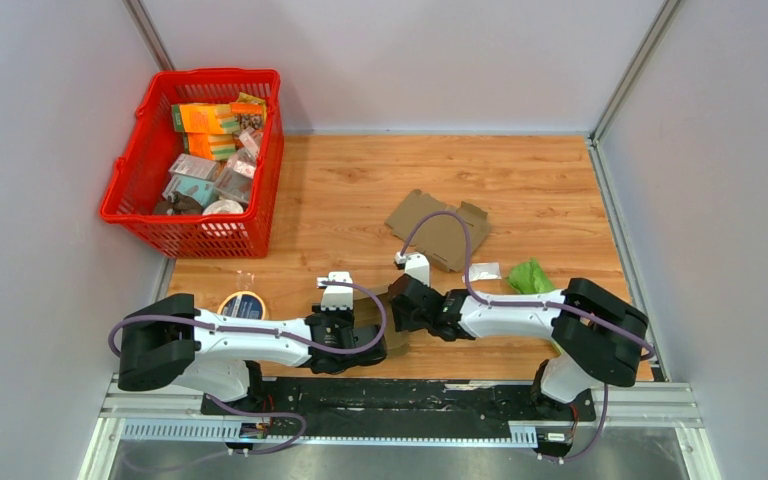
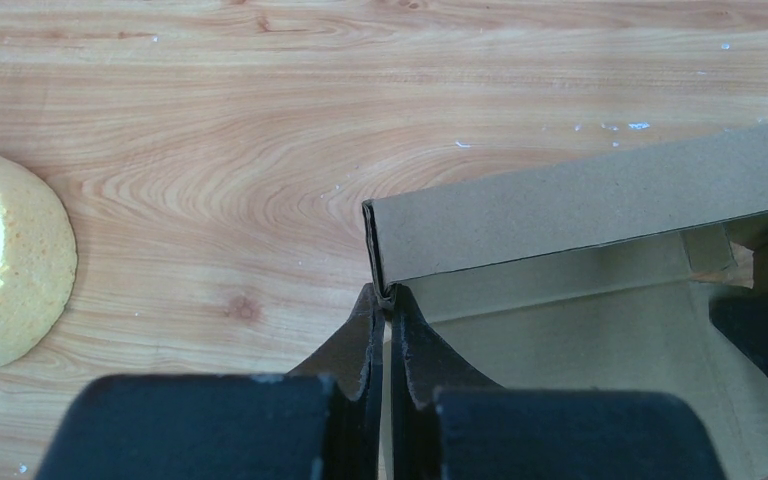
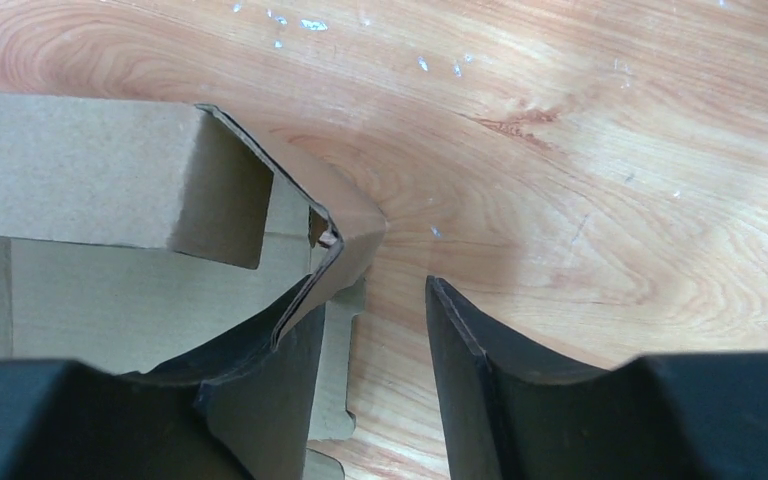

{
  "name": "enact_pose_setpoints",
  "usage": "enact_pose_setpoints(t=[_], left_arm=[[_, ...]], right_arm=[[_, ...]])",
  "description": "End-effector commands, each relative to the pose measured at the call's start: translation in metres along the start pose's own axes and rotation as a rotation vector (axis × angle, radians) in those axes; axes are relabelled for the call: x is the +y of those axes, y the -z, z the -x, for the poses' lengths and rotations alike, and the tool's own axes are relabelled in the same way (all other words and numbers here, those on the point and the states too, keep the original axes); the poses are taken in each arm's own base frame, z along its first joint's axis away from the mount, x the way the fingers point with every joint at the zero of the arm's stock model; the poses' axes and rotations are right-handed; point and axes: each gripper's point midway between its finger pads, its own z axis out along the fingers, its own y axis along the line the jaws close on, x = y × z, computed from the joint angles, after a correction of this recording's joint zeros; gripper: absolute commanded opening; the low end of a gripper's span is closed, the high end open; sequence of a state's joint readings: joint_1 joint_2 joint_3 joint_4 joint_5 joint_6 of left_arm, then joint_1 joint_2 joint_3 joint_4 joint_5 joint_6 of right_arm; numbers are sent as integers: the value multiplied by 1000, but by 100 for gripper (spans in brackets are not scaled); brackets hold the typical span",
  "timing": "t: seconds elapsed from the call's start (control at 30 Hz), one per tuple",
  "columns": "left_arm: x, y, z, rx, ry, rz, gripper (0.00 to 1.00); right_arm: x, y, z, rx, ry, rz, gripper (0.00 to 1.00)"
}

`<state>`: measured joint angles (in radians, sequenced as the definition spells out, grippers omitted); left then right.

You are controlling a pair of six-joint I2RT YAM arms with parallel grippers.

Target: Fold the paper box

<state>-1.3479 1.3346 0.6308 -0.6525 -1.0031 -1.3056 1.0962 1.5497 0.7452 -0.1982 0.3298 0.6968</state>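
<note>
On the wooden counter (image 1: 560, 180), my left jaws pinch shut on a wall of the cardboard box (image 2: 580, 200); my right jaws stand half open astride its corner.

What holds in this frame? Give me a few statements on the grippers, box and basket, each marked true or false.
1. The left gripper is shut on a corner of the paper box. True.
2. The right gripper is shut. False: its jaws stand apart at the box's other end.
3. The red basket is empty. False: it holds packets.
4. A flat cardboard piece lies on the table beyond the arms. True.
</note>
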Motion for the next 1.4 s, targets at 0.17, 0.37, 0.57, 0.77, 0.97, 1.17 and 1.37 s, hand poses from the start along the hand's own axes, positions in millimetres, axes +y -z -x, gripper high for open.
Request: enact_pose_setpoints(t=[0.17,0.37,0.57,0.77,0.97,1.17,1.37], left_arm=[[-4,2,-2,6,24,-16,0],[-3,2,0,4,32,-18,0],[-7,2,0,4,26,-22,0],[-9,2,-1,6,27,-23,0],[-8,2,0,7,26,-23,0],[-4,2,0,5,28,-20,0],[-3,3,2,-4,27,-22,0]], right_arm=[[-7,-10,9,-64,107,-60,40],[3,-10,15,-94,149,-34,32],[30,-1,17,-131,164,48,8],[48,-1,11,-122,125,45,0],[40,14,4,-80,132,53,38],[49,53,8,-106,155,244,67],[17,86,20,-172,101,325,72]])
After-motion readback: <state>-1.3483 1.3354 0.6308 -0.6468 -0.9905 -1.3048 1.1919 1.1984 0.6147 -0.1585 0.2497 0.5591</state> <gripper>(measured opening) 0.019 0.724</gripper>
